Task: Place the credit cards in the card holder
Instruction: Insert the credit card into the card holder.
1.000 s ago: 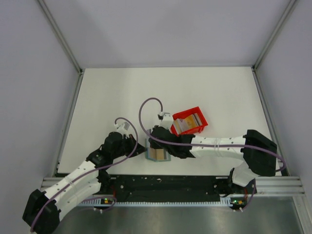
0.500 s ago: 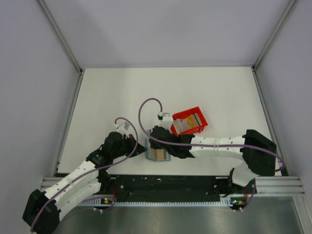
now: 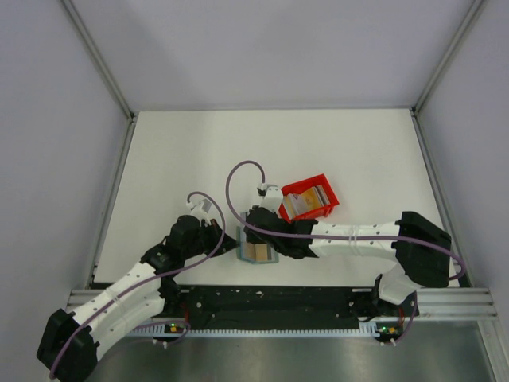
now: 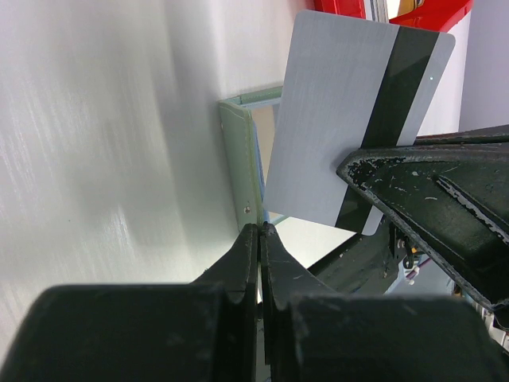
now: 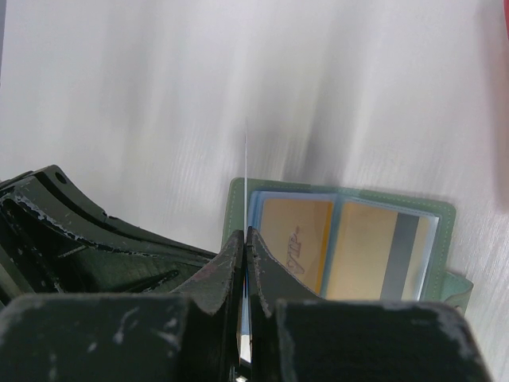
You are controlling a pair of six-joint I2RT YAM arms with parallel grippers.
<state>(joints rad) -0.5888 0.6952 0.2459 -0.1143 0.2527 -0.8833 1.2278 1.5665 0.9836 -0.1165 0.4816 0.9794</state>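
Note:
The card holder (image 3: 242, 235) lies open near the table's front edge, green rim (image 5: 447, 216) around blue-grey pockets. Two tan credit cards (image 5: 296, 239) sit in those pockets. My left gripper (image 4: 260, 228) is shut on nothing near the card holder's left edge (image 4: 238, 159); from above it (image 3: 231, 245) is just left of the wallet. My right gripper (image 5: 246, 232) is shut on a whitish card with a black stripe (image 4: 350, 127), held upright and seen edge-on (image 5: 246, 175) above the holder's left pocket. From above, the right gripper (image 3: 253, 231) hangs over the holder.
A red plastic bin (image 3: 322, 212) with more cards (image 3: 306, 199) in it stands just behind and right of the holder; its red edge (image 4: 429, 16) shows in the left wrist view. Metal rails border the table on both sides and along the front.

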